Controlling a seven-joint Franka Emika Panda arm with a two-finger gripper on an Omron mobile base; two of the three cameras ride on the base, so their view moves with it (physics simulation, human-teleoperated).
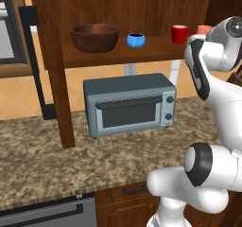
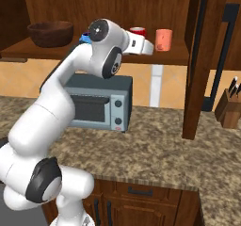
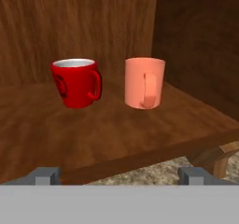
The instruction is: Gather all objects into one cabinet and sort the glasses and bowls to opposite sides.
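On the cabinet's shelf board [image 1: 118,56] stand, from left to right, the big brown wooden bowl [image 1: 94,37], the small blue bowl [image 1: 135,40], the red mug [image 1: 179,34] and the salmon-pink mug [image 1: 204,30], which my arm partly hides. In the hand view the red mug [image 3: 77,82] and the pink mug [image 3: 144,82] stand upright side by side, a small gap between them, the red mug's handle pointing right and the pink mug's facing me. My gripper [image 3: 120,175] hangs open just in front of the shelf's front edge, short of both mugs, with nothing between its fingertips [image 3: 46,175]. The right base view shows my hand beside the pink mug [image 2: 164,40].
A grey toaster oven [image 1: 130,104] sits on the speckled stone counter [image 1: 47,155] under the shelf. The cabinet's tall side door [image 2: 200,60] stands open at the right, with a knife block [image 2: 230,108] beyond it. A wooden side wall closes the shelf's right end.
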